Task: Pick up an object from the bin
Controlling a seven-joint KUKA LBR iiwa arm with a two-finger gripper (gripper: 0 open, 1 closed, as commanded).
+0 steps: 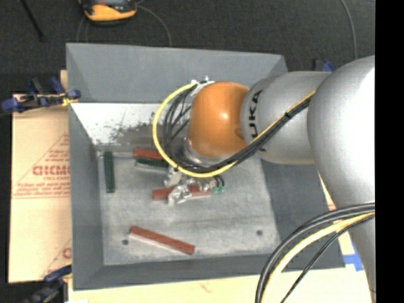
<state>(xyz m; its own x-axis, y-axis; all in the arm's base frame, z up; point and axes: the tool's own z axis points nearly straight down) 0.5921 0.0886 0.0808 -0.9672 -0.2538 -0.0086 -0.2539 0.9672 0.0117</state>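
Several slim sticks were logged on the floor of the grey bin (221,225), listed outward from the gripper (180,191). Item one: short reddish-brown bar (160,196), at mid-floor, directly under the gripper. Its long axis ran roughly from 9 to 3 o'clock, with one end showing on the gripper's 9 o'clock side and the other on its 3 o'clock side. The tool stood over the middle of this bar, low against it. Whether it was spread, pressed together or pinching the bar could not be told, since the wrist and its orange cover (218,122) hid the working end from above. Judged the likeliest pick: a grasp would have to close across the bar's narrow width, along the 12 to 6 o'clock line, and no sideways travel seemed called for. Item two: a second reddish-brown bar (145,153) and a dark green bar (148,164), lying side by side near the gripper at its 10 o'clock, partly tucked beneath the yellow cable loop (159,131). Item three: long reddish-brown bar (161,240), at 7 o'clock, apart from the rest, lying aslant near the front wall. Item four: dark green stick (109,172), farthest out at 9 o'clock, long axis 12 to 6 o'clock, close by the left wall.
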